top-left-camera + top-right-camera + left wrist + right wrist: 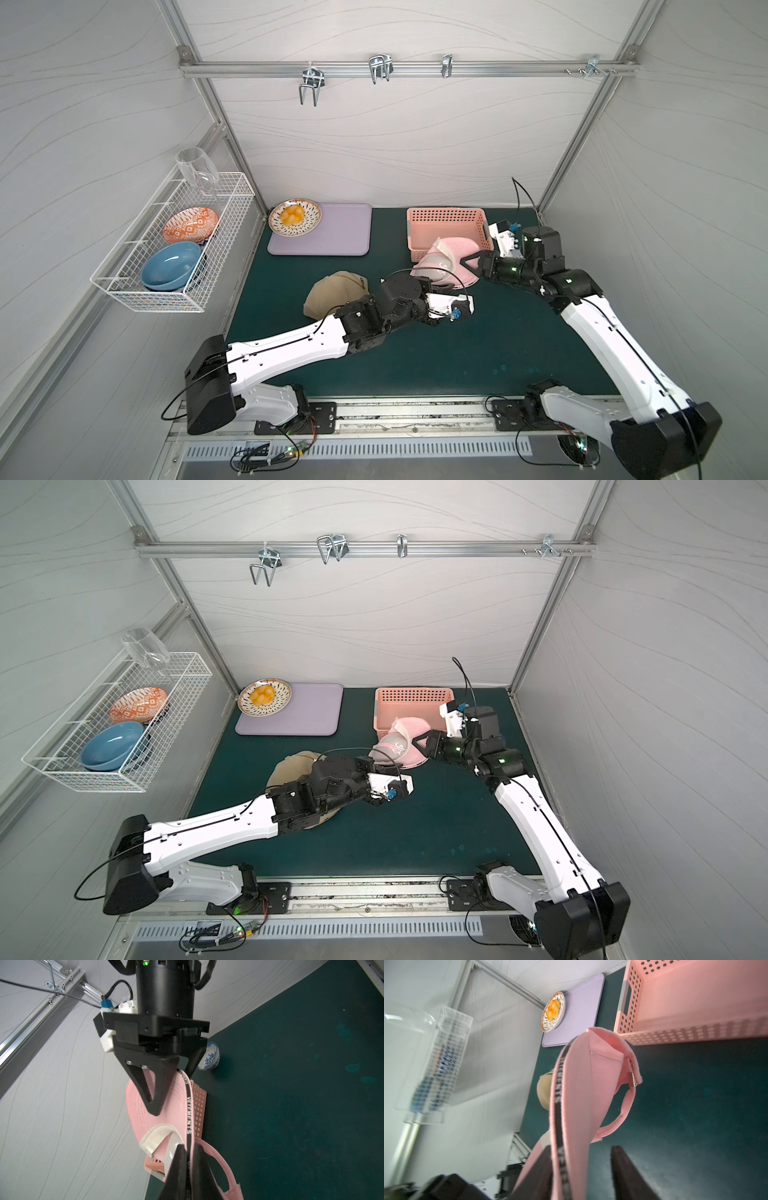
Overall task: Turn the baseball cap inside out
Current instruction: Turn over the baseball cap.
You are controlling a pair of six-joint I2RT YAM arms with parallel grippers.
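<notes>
The pink baseball cap (455, 255) (409, 733) hangs above the green mat in front of the pink basket, its white lining and black lettered brim edge (188, 1109) showing. My left gripper (188, 1147) (434, 284) is shut on the cap's rim, pinching the brim edge beside the back strap. Facing it from the right, my right gripper (581, 1148) (460, 264) is open. The cap's rim (571, 1095) runs between the fingers and lies against one finger (542, 1167), while a gap stays to the other. The back strap with its metal buckle (632, 1078) hangs free.
A beige cap (332, 289) (291, 764) lies on the mat, partly under my left arm. The pink basket (446, 226) stands right behind the pink cap. Back left are a purple board (336, 232) and a plate of yellow food (294, 217). A blue-patterned bowl (209, 1057) sits near the right arm.
</notes>
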